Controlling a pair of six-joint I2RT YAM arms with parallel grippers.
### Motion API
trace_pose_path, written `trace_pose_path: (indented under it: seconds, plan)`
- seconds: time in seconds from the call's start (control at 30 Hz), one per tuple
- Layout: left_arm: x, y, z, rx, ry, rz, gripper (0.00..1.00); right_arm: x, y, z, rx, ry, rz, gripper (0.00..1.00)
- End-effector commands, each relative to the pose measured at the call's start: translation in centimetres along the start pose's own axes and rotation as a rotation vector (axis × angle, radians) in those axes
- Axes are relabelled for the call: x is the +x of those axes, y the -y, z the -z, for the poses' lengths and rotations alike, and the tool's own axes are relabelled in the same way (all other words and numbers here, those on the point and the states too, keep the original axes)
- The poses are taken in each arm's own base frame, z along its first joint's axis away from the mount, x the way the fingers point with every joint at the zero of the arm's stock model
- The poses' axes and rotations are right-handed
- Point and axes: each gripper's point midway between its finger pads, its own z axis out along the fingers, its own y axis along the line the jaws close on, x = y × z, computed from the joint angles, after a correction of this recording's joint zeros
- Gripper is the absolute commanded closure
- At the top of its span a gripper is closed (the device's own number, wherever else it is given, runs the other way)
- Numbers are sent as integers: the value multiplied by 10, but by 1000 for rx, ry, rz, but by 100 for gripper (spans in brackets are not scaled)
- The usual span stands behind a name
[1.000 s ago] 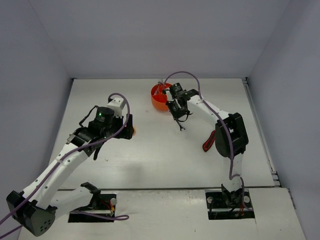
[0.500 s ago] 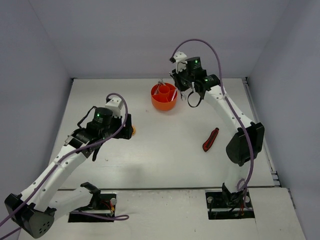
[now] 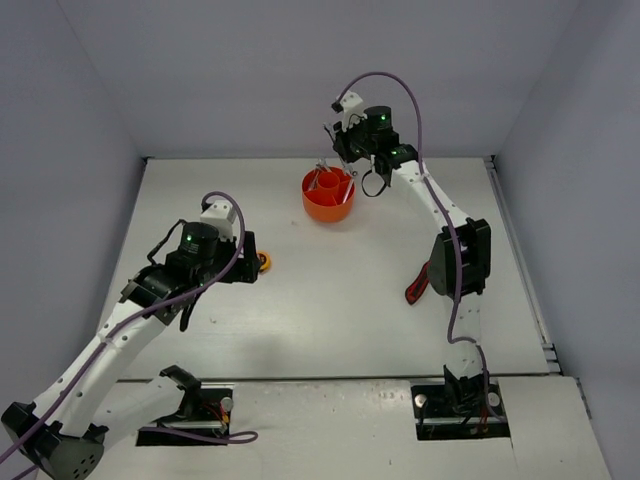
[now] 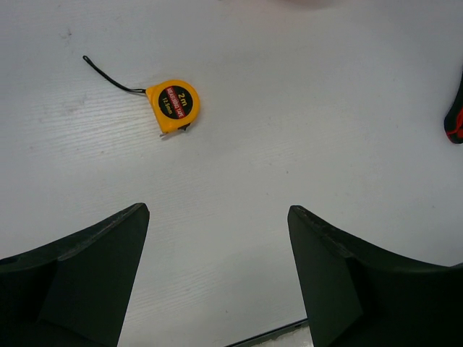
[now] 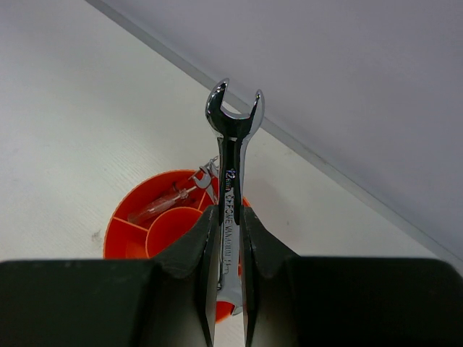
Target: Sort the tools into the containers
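Aloft, right end effector [image 5: 228, 215] clamps wrench [image 5: 231, 166] near tub [image 5: 116, 242].

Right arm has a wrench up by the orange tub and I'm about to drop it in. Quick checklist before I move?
1. Grip on the silver open-end wrench: ok, the right gripper is shut on its shank.
2. Wrench lined up with a compartment of the round orange plastic tub: cannot tell; the tub lies beneath the gripper.
3. Room in tub: ok, the centre cup looks bare; small tools lie in two outer compartments.
4. The left gripper open and empty: ok.
5. Yellow tape measure untouched, apart from left gripper: ok.
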Motion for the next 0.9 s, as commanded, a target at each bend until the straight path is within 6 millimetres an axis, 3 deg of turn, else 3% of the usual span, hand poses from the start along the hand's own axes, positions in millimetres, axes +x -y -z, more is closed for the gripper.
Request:
trace_pose_path:
  seconds: [0.0, 0.33, 0.6, 0.87]
  plan:
    - [-13, -6, 11, -29, 57, 32, 25, -66, 8, -8, 17, 238, 76, 100]
    - [-4, -13, 17, -59, 39, 34, 25, -47, 15, -40, 26, 264, 77, 100]
    - [0, -17, 21, -70, 42, 36, 25, -38, 15, -49, 24, 272, 76, 100]
    - [4, -18, 22, -70, 40, 46, 25, -3, 12, -66, 6, 225, 64, 100]
